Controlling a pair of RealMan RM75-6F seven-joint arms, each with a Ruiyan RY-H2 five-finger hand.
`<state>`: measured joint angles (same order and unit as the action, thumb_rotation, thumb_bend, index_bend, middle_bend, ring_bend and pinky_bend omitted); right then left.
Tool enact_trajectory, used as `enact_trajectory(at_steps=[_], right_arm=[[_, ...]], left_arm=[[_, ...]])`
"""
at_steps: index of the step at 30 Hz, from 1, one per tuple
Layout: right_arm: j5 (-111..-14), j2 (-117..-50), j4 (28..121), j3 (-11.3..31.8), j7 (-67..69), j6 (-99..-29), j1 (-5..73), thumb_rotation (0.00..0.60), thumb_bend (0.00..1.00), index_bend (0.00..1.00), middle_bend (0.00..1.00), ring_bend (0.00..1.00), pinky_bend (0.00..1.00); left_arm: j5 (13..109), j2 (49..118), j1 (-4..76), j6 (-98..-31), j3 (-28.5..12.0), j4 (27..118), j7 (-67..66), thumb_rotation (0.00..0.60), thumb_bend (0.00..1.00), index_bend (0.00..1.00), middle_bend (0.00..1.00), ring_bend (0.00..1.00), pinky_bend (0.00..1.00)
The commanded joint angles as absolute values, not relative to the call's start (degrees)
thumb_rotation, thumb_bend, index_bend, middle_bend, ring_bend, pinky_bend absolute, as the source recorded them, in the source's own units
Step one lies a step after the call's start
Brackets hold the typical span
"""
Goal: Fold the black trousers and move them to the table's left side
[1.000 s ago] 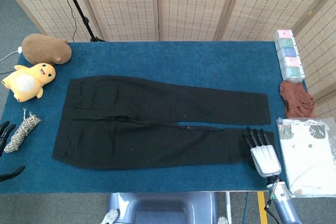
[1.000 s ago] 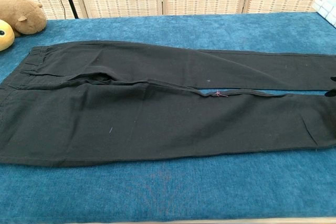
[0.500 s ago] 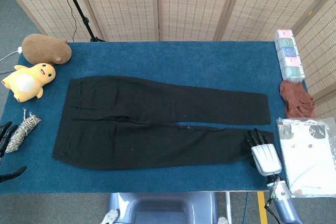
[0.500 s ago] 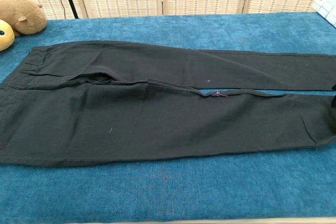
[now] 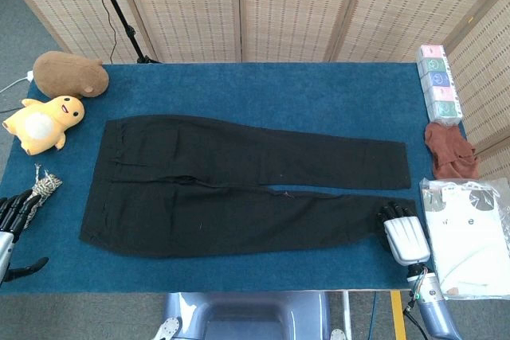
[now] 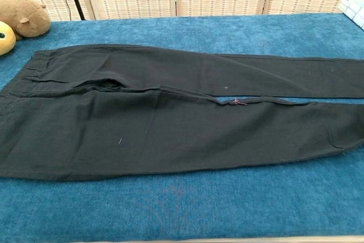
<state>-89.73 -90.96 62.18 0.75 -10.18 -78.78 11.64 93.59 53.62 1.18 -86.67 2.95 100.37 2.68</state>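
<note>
So the black trousers [image 5: 239, 189] are laid out flat and unfolded right across the middle of the blue surface [image 5: 263, 89], waistband out at 9 o'clock and both leg cuffs pointing to 3 o'clock. The two legs sit side by side with a thin gap between them, easy to see in the chest view.

The right hand [image 5: 401, 231] is down around 4 o'clock, resting on the cuff of the nearer leg. Its dark fingers [image 5: 390, 212] curl down onto the fabric edge, but I honestly can't tell if it's actually pinching cloth or just pressing on it. The left hand [image 5: 9, 220] is way over at 8 o'clock by the surface's edge, fingers spread, holding nothing, just beside a bundle of rope [image 5: 38, 189].

Other stuff around: yellow plush duck [image 5: 41, 121] and brown plush toy [image 5: 70, 74] up at 10 o'clock, a stack of tissue packs [image 5: 439, 84] at 2 o'clock, a rust-brown cloth [image 5: 451, 151] at 3 o'clock, and a bagged white shirt [image 5: 470, 236] at 4 o'clock just past the right hand.
</note>
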Motion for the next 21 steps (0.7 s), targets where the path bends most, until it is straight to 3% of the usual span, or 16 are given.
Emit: enact_trajectory(at_steps=[1,9,14,21], right_arm=[[-89.7,-90.9,62.3,0.8,-9.9,-78.8,11.7,0.600,0.48,0.55,0.39,0.26,0.39],[-89.3,-90.7,62.3,0.7,-9.2,-78.1,11.8,0.600,0.63,0.59,0.42,0.29,0.42],[-89.1,-90.7,62.3,0.6,-8.8,-77.6,12.0,0.600,0.63,0.59,0.43,0.29,0.43],[-89.1,-90.6,62.7,0.6,-8.6,-77.7,12.0,0.600,0.64,0.59,0.43,0.29,0.43]], left_arm=[[94.0,53.9,1.2,-87.0,3.0,100.0,2.7,0.600,0.00,0.00,0.00,0.00,0.00],[94.8,55.0,1.7,-86.1,3.4,97.3,3.5,0.600,0.00,0.00,0.00,0.00,0.00],[95.7,57.6,3.4,-83.9,3.4,92.3,4.4,0.600,0.00,0.00,0.00,0.00,0.09],[103.2,64.5,7.0,-81.1,5.8,78.5,6.5,0.600,0.00,0.00,0.00,0.00,0.10]])
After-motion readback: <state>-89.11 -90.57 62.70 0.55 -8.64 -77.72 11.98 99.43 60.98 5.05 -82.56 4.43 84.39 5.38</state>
